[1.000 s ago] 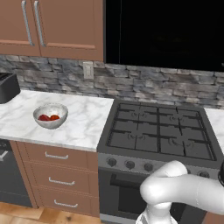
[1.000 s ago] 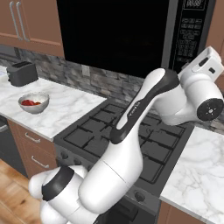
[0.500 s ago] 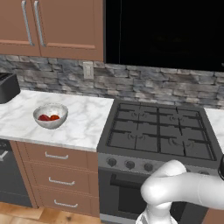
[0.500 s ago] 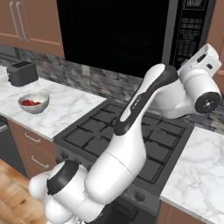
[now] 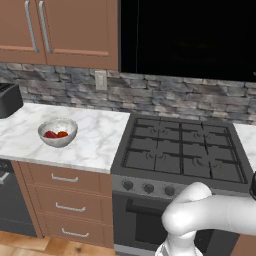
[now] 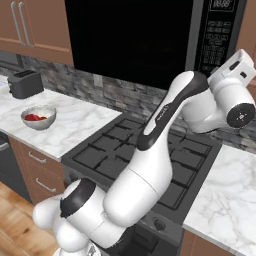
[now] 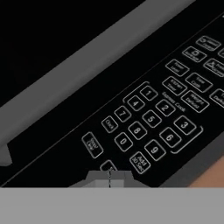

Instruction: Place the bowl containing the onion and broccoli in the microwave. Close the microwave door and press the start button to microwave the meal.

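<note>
The microwave (image 6: 130,35) hangs above the stove, and its door (image 5: 190,35) is closed and black. The door's grey bar handle (image 7: 78,70) runs beside the control keypad (image 7: 153,122). My arm reaches up to the panel (image 6: 220,30) at the microwave's right side. In the hand view my gripper (image 7: 109,177) is shut, with its tips together right at the panel's lowest row of buttons and nothing held. One small button (image 7: 107,166) lies just beyond the tips. The bowl, the onion and the broccoli are hidden.
A small white bowl with red pieces (image 5: 58,132) sits on the marble counter (image 5: 95,145) left of the gas stove (image 5: 182,150). A dark toaster (image 6: 25,82) stands at the far left. Wooden cabinets (image 5: 60,30) hang left of the microwave.
My hand has risen a little and come closer to the control panel. The gripper has stayed shut, and nothing else has moved.
</note>
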Tool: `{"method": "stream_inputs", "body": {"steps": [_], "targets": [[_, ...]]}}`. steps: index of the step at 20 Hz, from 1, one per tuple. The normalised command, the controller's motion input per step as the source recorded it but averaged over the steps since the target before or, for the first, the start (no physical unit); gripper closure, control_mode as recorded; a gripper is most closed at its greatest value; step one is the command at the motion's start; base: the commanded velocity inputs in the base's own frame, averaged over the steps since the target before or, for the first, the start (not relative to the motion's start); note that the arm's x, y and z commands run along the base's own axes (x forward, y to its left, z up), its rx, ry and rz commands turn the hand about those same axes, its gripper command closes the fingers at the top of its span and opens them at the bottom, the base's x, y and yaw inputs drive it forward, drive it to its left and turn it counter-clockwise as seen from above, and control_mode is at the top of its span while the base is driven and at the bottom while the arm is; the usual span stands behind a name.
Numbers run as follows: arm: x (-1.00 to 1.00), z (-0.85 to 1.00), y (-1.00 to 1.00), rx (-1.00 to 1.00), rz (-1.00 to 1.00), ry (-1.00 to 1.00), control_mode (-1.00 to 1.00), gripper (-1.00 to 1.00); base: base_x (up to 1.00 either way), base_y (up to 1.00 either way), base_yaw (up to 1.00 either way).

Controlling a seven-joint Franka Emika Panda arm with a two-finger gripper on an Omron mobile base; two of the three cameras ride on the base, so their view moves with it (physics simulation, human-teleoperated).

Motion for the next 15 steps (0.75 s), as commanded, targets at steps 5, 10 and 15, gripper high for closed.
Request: {"method": "stream_inputs", "body": {"steps": [5,10,15], "targets": [[0.19,0.00,-0.03,0.00,0.00,0.00,-1.00,1.00,0.00,0.00,0.00],[0.30,0.00,0.00,0.00,-0.01,0.00,-1.00,1.00,0.00,0.00,0.00],[0.57,0.00,0.16,-0.04,-0.17,0.00,-1.00,1.00,0.00,0.00,0.00]]}}
